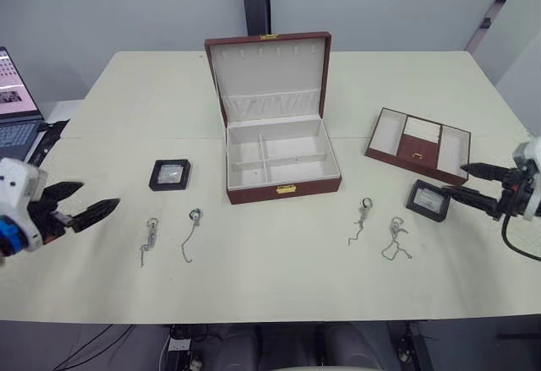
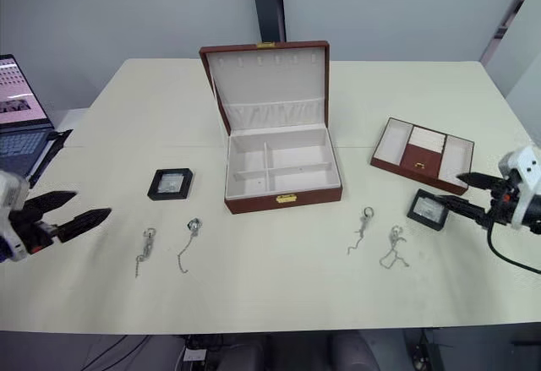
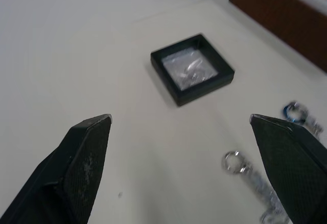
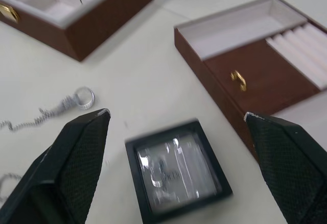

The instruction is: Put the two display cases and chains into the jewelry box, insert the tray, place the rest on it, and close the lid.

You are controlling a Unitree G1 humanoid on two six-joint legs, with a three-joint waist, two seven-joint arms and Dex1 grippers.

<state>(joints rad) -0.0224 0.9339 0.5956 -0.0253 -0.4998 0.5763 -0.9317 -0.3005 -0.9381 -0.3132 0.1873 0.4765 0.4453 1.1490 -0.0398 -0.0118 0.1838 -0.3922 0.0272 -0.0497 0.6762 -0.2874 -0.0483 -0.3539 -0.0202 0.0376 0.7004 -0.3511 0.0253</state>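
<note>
The right gripper [image 1: 475, 187] at the right edge of the frame has its jaws spread wide and empty, pointing at the right case [image 1: 428, 200], which lies flat on the worktop [image 1: 279, 278] just in front of the tray [image 1: 418, 144]. The risk here is that a low, flat frame gives the jaws little to bite: closing off-centre could skate it into the tray wall or tip it out of the grip on the way up. The left gripper [image 1: 83, 204] at the left edge is likewise wide open and holds nothing; the left case [image 1: 170, 174] sits well beyond it, toward centre left. 4 chains [image 1: 191, 234] lie loose along the lower middle, 2 each side of the box [image 1: 279, 164], and a sweeping arm could drag or tangle them. The box stands at centre with its lid [image 1: 269, 73] upright, so a high carry could knock it shut.
</note>
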